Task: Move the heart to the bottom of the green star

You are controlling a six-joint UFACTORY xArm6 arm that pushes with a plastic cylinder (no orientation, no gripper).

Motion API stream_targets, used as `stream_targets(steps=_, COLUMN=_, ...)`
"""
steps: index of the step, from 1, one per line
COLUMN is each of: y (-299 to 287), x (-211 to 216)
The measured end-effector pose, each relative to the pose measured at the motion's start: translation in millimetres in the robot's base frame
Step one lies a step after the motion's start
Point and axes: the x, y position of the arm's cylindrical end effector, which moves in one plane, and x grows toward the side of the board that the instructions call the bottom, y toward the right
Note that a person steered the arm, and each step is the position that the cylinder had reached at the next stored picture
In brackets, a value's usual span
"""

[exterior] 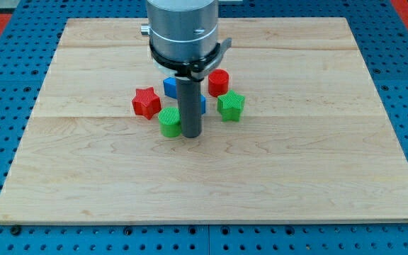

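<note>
Tip (191,134): bare rod, no pincer to open or close, just right of the green cylinder (169,122).
Green star (230,106): one, right.
Red star (146,103): one, left.
Red cylinder (218,82): one.
Blue blocks (169,86): two, partly hidden.
Desk (296,177): no writing.

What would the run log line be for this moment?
tip: beside green block, on its right | green star: right of rod, apart | red star: left | heart: cannot tell

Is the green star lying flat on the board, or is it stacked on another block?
Flat on the board. The green star sits directly on the wooden board, apart from the red block above it.
</note>
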Motion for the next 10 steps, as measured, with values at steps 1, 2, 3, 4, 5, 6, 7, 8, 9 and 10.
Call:
stream_targets(steps=1, y=71, x=6)
stream_targets(steps=2, y=183, x=-28)
stream_targets(steps=3, y=207, x=-140)
stream_targets(steps=4, y=134, x=-252)
stream_targets(steps=5, y=97, x=-287)
stream_targets(steps=6, y=69, x=-286)
stream_targets(steps=7, y=4, x=-283)
stream_targets(steps=8, y=-45, x=-271)
stream_targets(steps=9, y=-40, x=-219)
stream_targets(steps=10, y=-45, x=-203)
